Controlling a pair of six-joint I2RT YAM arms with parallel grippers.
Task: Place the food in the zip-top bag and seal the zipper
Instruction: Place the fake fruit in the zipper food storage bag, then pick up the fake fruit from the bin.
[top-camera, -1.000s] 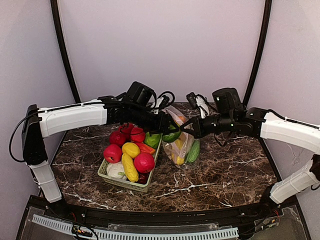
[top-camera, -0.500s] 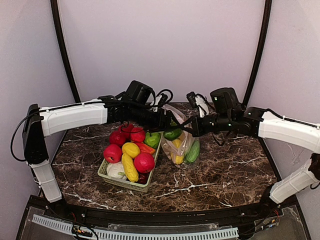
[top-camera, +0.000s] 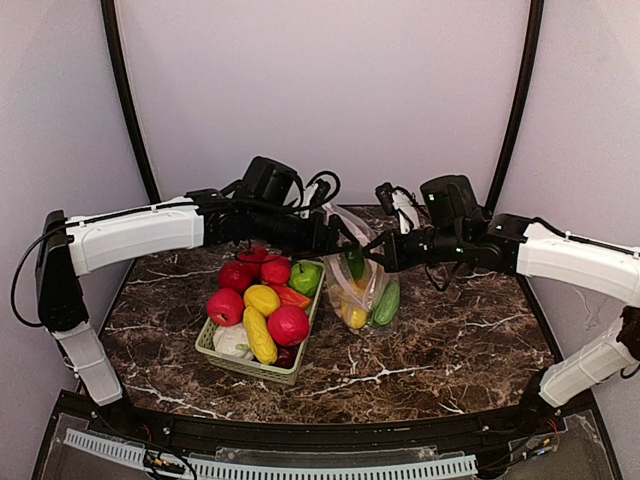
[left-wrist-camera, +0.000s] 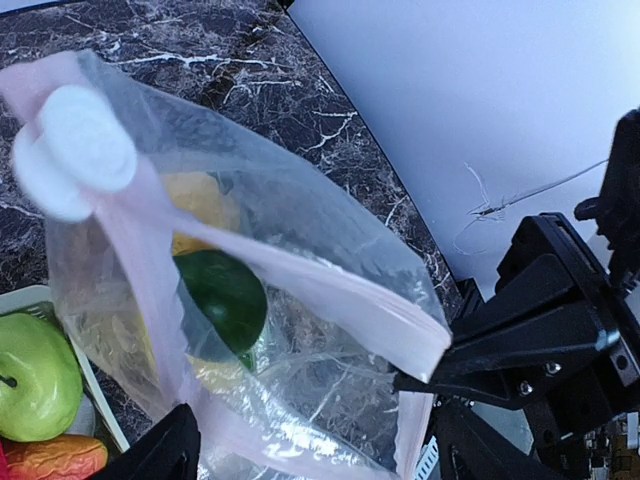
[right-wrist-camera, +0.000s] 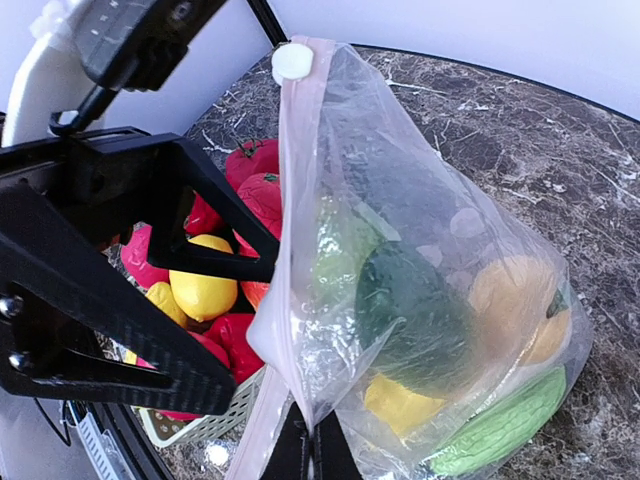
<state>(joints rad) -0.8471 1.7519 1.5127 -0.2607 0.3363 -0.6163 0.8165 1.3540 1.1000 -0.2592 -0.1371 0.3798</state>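
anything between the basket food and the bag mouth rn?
Nothing visible. The zip-top bag stands open-mouthed beside the basket, its zipper edge pinched by the right gripper. The food in the basket lies uncovered. The left gripper hangs at the mouth, jaws open and empty.

The bottom edge cuts off my right gripper (right-wrist-camera: 306, 452) pinching the bag (right-wrist-camera: 450, 190); up close, the white slider (left-wrist-camera: 80, 150) is blurred.
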